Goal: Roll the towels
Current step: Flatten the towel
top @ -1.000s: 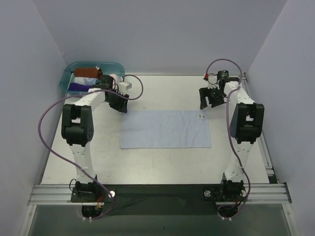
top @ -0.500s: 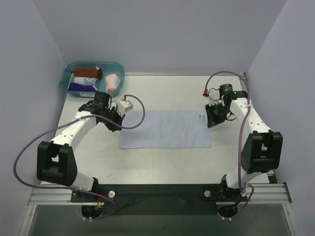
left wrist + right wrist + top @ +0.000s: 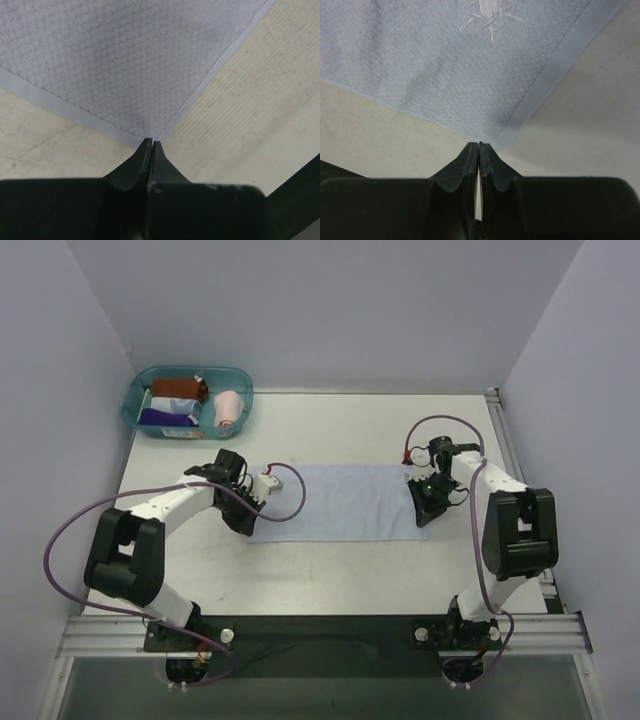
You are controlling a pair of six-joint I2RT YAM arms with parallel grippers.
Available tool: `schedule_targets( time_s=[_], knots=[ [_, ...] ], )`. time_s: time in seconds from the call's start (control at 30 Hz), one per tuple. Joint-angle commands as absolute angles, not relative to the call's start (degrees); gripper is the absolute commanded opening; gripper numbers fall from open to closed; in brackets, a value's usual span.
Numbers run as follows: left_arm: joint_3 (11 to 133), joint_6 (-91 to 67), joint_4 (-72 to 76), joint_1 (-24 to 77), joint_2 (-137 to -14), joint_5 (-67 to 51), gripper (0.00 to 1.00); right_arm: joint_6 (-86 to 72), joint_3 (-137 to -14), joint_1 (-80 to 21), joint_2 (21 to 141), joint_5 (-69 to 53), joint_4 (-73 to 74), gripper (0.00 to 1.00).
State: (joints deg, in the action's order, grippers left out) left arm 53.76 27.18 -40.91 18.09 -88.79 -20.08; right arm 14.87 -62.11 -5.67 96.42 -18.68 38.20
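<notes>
Start of roll: left gripper (image 3: 151,143) and right gripper (image 3: 479,145), jaws closed at near corners of towel (image 3: 340,502), pinch unclear; next probably curl toward worktop (image 3: 350,430) far edge

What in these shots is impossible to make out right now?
Left wrist view: whether the left tool actually pinches the blue towel's corner; its shut tips cover it.
Right wrist view: same for the right tool.
Top view: cloths in the teal tub too small to count.
</notes>
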Motion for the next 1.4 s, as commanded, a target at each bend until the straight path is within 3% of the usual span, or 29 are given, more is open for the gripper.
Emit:
schedule_targets(
  time_s=[0.0, 0.53, 0.77, 1.1, 1.2, 1.33, 1.37],
  knots=[
    [53.35, 26.1, -37.8, 18.63, -90.17, -19.08, 0.0, 13.36, -60.74, -6.24, 97.38, -17.75, 37.79, 0.06],
    [49.22, 27.07, -36.39, 18.81, -96.77, -13.37, 0.0, 13.45, -55.99, -7.91, 101.25, -8.18, 34.89, 0.02],
    [47.29, 32.51, -41.13, 15.74, -93.61, -10.37, 0.0, 16.7, -55.02, -8.17, 100.2, -1.41, 36.91, 0.02],
    [45.35, 36.82, -47.63, 14.77, -89.12, -11.07, 0.0, 15.65, -52.29, -18.28, 98.53, -1.67, 38.93, 0.02],
    [45.18, 37.53, -49.04, 14.68, -87.81, -10.81, 0.0, 15.56, -53.96, -18.63, 98.53, -4.04, 41.57, 0.05],
    [46.75, 38.14, -49.92, 13.98, -86.49, -12.3, 0.01, 15.73, -55.72, -18.81, 95.99, -5.45, 44.29, 0.18],
    [48.85, 38.14, -50.27, 13.63, -86.4, -13.0, 0.06, 15.73, -56.33, -18.55, 95.19, -5.62, 44.73, 0.21]
  ],
)
